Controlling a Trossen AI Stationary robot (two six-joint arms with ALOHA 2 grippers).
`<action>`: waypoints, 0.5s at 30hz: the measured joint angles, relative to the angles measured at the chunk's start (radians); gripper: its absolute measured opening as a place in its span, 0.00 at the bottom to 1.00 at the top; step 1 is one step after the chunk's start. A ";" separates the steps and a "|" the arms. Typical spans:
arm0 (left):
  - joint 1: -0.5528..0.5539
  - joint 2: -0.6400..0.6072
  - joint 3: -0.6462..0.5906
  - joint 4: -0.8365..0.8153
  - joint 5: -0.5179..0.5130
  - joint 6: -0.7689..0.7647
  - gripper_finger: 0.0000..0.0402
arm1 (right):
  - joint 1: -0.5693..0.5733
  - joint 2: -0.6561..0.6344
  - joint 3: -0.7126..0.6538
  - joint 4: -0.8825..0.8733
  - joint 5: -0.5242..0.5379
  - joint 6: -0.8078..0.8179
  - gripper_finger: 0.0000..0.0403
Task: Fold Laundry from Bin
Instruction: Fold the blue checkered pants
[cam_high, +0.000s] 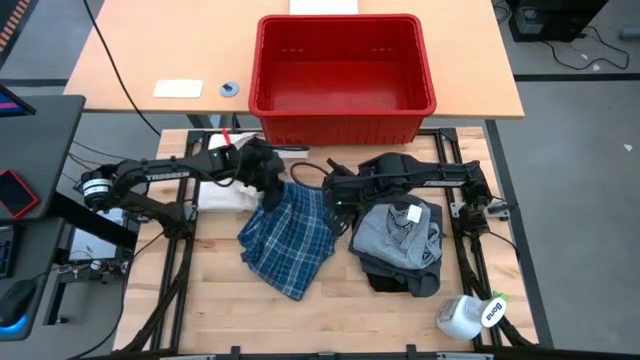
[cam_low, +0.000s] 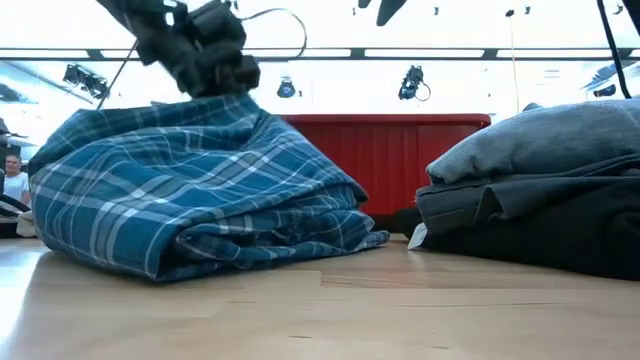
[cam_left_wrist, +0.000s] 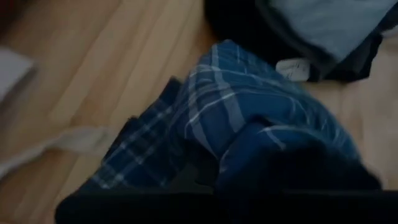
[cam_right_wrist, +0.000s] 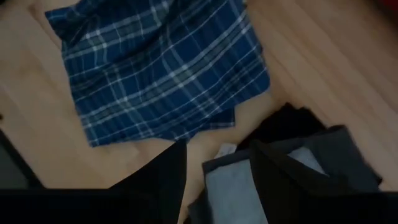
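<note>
Left end effector (cam_high: 268, 192) pinches the far edge of the plaid shirt (cam_high: 290, 238) on the counter (cam_high: 330, 310); right end effector (cam_high: 338, 192), fingers spread, hovers beside stacked garments (cam_high: 402, 245). Red bin (cam_high: 342, 80) sits beyond.

The high view is evenly and softly lit, with only faint shadows on the wooden surface (cam_high: 215, 320). In the low view, bright ceiling light strips (cam_low: 440, 52) glare at twelve o'clock, washing out the room behind, and the near surface at six o'clock is out of focus. Both wrist views are dim and blurred, with dark shapes at six o'clock.
</note>
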 joint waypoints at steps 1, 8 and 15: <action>0.010 0.000 -0.024 0.017 0.014 0.000 0.01 | 0.000 0.006 0.000 0.006 0.002 -0.015 0.45; 0.046 0.009 -0.147 0.202 0.051 0.124 0.01 | -0.007 0.035 -0.125 0.208 -0.029 -0.138 0.45; 0.103 0.037 -0.165 0.159 0.031 0.128 0.01 | -0.050 0.028 -0.316 0.423 -0.064 -0.175 0.45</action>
